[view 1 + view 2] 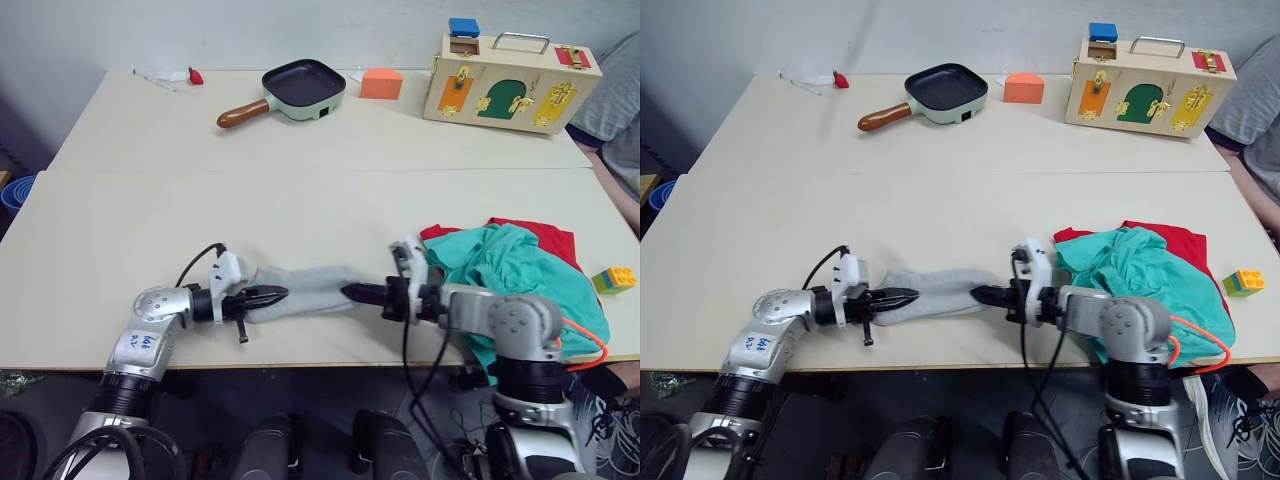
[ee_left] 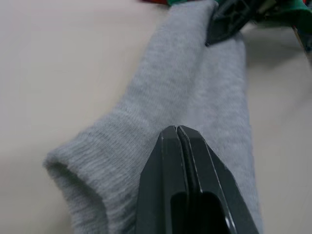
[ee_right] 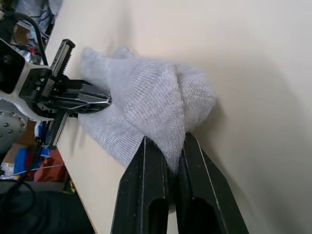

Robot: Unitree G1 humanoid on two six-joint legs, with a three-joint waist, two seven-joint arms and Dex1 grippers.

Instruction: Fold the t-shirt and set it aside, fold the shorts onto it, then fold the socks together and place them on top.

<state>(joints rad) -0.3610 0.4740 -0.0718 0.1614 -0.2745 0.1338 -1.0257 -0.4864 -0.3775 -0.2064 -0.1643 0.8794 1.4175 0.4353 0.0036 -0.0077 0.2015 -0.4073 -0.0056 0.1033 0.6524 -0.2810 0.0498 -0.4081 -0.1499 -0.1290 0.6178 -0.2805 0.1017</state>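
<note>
The socks (image 1: 305,288) lie stretched between both grippers near the table's (image 1: 300,200) front edge. The left gripper (image 1: 272,296) lies shut over one end. The right gripper (image 1: 356,293) pinches the other.

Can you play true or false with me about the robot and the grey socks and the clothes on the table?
1. Only the right gripper pinches the grey socks, the left gripper lying shut over the other end. True.
2. The teal shorts lie on top of the red t-shirt. True.
3. The socks already sit on top of the shorts. False: they lie on the bare table, beside the pile.
4. The frying pan is next to the socks. False: it sits at the far side of the table.
5. A toy brick lies near the clothes. True.
</note>
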